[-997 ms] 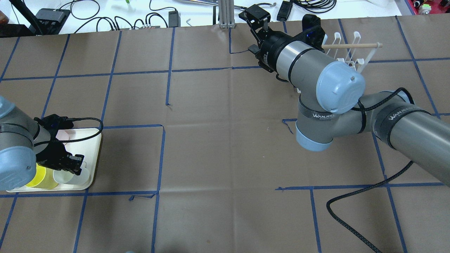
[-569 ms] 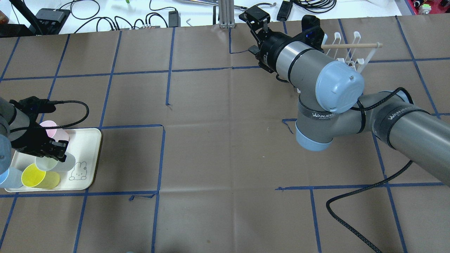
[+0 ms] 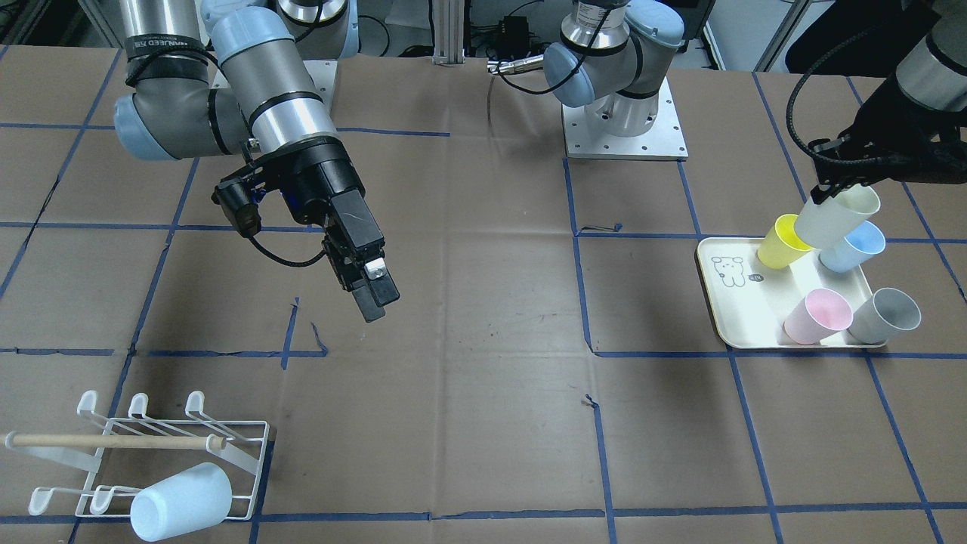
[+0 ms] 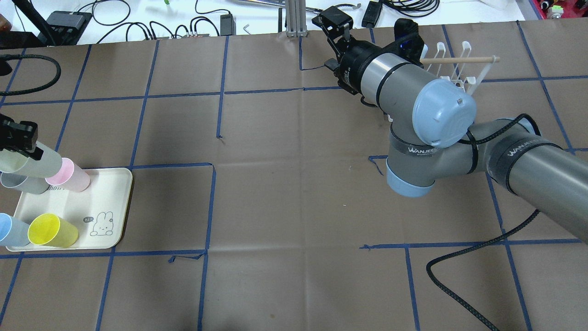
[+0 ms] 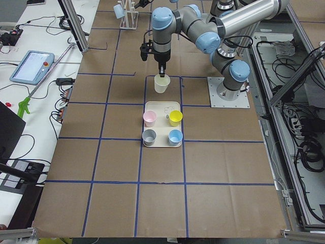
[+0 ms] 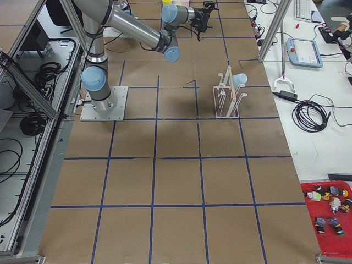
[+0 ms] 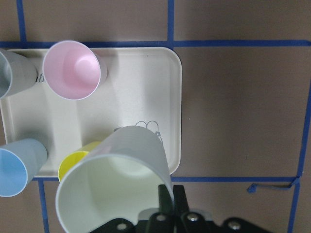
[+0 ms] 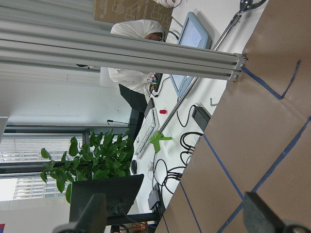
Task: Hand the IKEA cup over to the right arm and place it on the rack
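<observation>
My left gripper (image 3: 821, 194) is shut on the rim of a cream IKEA cup (image 3: 837, 214), which hangs tilted above the white tray (image 3: 744, 311). In the left wrist view the cup (image 7: 114, 179) fills the lower middle, with the fingers (image 7: 169, 198) pinching its wall. The right arm's gripper (image 3: 372, 293) hovers over the table's middle, open and holding nothing. The white wire rack (image 3: 155, 442) with a wooden dowel stands at the far end from the tray. A pale blue cup (image 3: 181, 500) lies on it.
On the tray stand a yellow cup (image 3: 783, 241), a blue cup (image 3: 852, 248), a pink cup (image 3: 818, 316) and a grey cup (image 3: 884, 316). A loose black cable (image 4: 464, 257) loops over the table under the right arm.
My left gripper has lifted the cream cup off the tray and swung it up and toward the overhead view's left edge. The right arm has stayed put.
</observation>
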Robot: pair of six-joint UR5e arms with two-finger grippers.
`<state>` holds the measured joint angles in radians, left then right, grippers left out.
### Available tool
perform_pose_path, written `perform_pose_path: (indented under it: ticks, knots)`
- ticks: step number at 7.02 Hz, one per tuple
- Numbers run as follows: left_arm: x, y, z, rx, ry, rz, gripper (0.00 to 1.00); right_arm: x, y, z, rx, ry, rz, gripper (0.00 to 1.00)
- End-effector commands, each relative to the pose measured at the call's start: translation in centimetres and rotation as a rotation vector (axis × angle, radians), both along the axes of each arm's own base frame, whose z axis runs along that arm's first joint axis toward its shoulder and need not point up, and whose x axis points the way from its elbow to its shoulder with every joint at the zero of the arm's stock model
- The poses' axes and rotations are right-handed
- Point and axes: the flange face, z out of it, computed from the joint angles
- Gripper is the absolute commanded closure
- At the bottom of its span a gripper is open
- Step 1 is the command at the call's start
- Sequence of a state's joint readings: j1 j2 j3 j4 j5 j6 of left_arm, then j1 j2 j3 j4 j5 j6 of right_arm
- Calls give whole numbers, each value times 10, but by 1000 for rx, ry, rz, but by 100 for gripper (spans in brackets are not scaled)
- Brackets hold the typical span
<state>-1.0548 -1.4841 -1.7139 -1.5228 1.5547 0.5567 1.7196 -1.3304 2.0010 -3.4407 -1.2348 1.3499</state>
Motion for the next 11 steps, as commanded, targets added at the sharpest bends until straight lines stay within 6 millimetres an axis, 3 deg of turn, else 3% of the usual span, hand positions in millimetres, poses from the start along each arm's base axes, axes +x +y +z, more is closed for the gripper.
perform_pose_path:
  ticks: [1,3,6,8,10,11]
  knots:
    - [-34,-28,23,-178,63,-89,100,0,0,-3,4,1,0,0]
    - [-48,-54,32,-408,214,-143,100,0,0,-3,6,1,0,0]
    - [-60,-104,21,-719,406,-285,100,5,2,-1,4,-19,59,0]
    - [-71,-128,-6,-867,504,-393,100,5,4,-2,9,-19,58,0]
    - [-113,-148,-43,-1007,601,-551,96,5,3,-4,11,-18,58,0]
    - [-126,-144,-60,-1054,647,-604,96,5,3,-6,15,-18,58,0]
